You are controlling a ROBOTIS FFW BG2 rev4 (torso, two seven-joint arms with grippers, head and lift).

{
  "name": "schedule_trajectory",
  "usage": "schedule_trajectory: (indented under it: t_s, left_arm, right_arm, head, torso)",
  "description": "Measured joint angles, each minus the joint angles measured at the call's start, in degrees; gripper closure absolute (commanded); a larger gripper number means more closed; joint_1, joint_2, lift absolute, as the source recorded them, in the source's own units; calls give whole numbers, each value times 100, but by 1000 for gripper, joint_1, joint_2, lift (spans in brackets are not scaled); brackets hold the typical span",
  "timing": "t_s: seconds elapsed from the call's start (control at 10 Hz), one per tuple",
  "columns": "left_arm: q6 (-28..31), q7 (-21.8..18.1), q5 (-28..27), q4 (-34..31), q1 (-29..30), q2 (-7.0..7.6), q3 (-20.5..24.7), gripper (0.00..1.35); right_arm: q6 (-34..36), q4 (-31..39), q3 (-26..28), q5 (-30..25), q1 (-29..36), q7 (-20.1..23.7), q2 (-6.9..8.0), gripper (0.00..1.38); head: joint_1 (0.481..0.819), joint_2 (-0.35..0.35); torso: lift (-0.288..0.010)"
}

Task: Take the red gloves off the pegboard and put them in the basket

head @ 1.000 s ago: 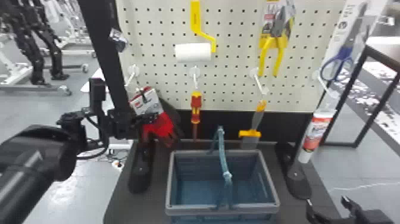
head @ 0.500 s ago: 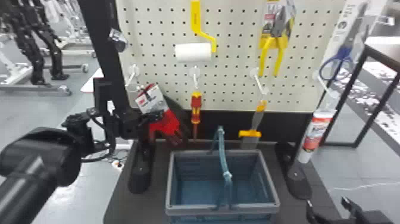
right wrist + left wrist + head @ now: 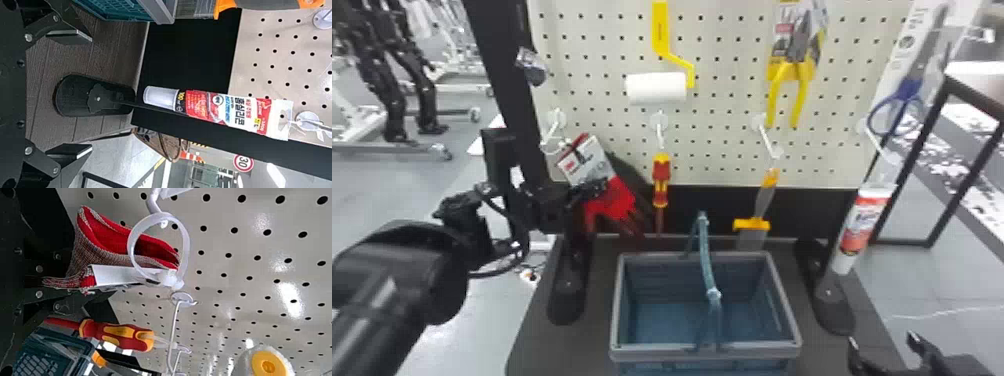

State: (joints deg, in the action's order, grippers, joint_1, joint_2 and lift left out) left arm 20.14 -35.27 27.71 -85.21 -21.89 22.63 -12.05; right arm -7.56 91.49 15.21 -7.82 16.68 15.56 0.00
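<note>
Ref = basket [image 3: 657, 352], on the bench [image 3: 534, 345]. Red gloves [image 3: 618, 200]: far side of it, off to its left, above rim level, in front of the pegboard [image 3: 727, 150]. Left tool [image 3: 596, 189] is the near one by a lot, sitting left of the basket and above it. It's pressed almost together, pinching the gloves below the cuff.

Glove long axis slants: cuff and card end up and away from the basket, fingertips down toward it. Tool comes across that axis from the side opposite the basket.

White ring [image 3: 187, 241] is looped round the hook [image 3: 552, 132], so not free yet. My read: draw it off the hook's open end, out from the board, before any shift toward the basket. Going sideways early probably snags it.

Right tool [image 3: 882, 340]: parked right of the basket, spread, nothing in it.
</note>
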Motion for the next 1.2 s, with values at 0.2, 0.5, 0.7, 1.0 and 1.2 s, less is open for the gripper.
schedule_trajectory:
  t_s: [0.2,0.5,0.7,1.0,1.2]
  left_arm:
    - [58,144,123,-133,89,-37,7,1210]
    - [54,408,316,-436,323,-237,71,1210]
    - [-73,550,377,-613,608,-501,237,1210]
    - [-222,646,496,-719,971,-857,371,1210]
    - [-346,711,471,-767,1105,-984,342,1210]
  right_arm:
    - [0,0,1,0,2,0,0,309]
    - [4,-8,2,0,2,0,0,309]
    - [9,-9,1,4,2,0,0,309]
    - [18,-16,3,9,4,0,0,309]
    - [27,-27,6,9,6,0,0,309]
  head:
    - [549,0]
    - [549,0]
    - [549,0]
    - [549,0]
    - [549,0]
  torso:
    - [-100]
    - [-100]
    - [-100]
    - [-100]
    - [-100]
